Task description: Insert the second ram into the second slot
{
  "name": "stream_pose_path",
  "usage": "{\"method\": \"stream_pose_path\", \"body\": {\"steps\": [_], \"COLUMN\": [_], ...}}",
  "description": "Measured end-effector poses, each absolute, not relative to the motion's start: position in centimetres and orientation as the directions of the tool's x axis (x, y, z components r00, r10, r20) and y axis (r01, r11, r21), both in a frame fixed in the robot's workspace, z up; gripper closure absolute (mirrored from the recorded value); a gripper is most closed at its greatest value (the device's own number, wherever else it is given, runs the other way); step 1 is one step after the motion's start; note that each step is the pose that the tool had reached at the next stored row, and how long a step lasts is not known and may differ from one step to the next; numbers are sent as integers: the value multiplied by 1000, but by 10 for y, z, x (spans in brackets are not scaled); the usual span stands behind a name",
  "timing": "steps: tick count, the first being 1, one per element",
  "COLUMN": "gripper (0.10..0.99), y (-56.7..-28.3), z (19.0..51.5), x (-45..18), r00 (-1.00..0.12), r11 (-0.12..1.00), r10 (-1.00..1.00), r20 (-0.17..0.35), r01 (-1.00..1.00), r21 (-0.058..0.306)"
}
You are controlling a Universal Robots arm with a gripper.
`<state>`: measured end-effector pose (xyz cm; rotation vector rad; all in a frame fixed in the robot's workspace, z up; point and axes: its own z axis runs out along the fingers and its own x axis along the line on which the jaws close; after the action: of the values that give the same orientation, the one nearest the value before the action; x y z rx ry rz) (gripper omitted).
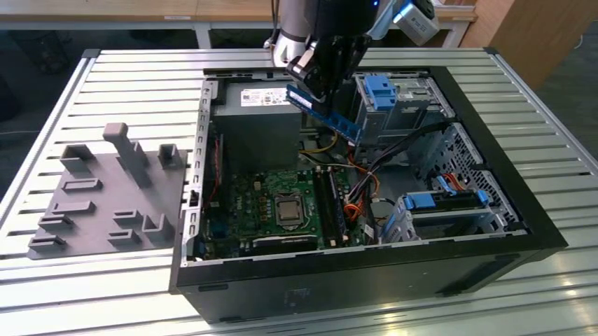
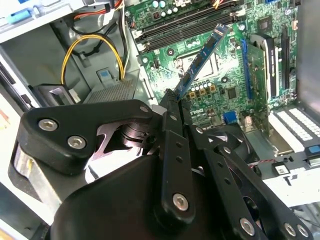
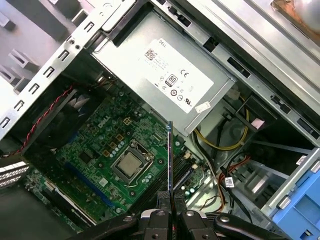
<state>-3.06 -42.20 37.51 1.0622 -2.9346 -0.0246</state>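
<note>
A white printed label (image 3: 172,75) lies on the grey power supply (image 3: 125,65) in the first wrist view, carrying a square code patch, rows of fine print and round marks. Small white lettering dots the green motherboard (image 2: 162,70) in the second wrist view, too small to make out.

Ribbed metal tabletop (image 1: 140,77), pale wooden bench (image 1: 94,8) behind, wooden cabinet (image 1: 533,24) beside it, dark floor (image 1: 578,73)

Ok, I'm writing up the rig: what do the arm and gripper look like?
The gripper is black, built of flat jointed bars pinned with silver screws. The arm is a silver-grey tube with a black wrist section.
</note>
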Motion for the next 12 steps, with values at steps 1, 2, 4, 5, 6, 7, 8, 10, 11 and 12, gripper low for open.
{"method": "stream_pose_path", "body": {"steps": [1, 2, 4, 5, 6, 7, 8, 10, 11, 12], "gripper": [945, 945, 945, 945, 945, 945, 945, 945, 945, 945], "y": [-422, -422, -422, -422, -422, -422, -422, -422, -422, -422], "z": [375, 375, 375, 375, 375, 375, 375, 375, 375, 375], "x": [-31, -31, -31, -31, -31, -31, -31, -31, -31, -31], "r00": [-773, -778, -787, -792, -796, -801, -805, -814, -818, -822], "r11": [773, 778, 788, 792, 796, 801, 805, 814, 818, 822], "r10": [-635, -628, -616, -611, -605, -599, -593, -581, -575, -569], "r20": [14, 14, 15, 15, 15, 16, 16, 16, 16, 17], "r01": [-634, -628, -616, -610, -605, -599, -593, -581, -575, -569], "r21": [22, 21, 21, 20, 20, 20, 20, 19, 19, 19]}}
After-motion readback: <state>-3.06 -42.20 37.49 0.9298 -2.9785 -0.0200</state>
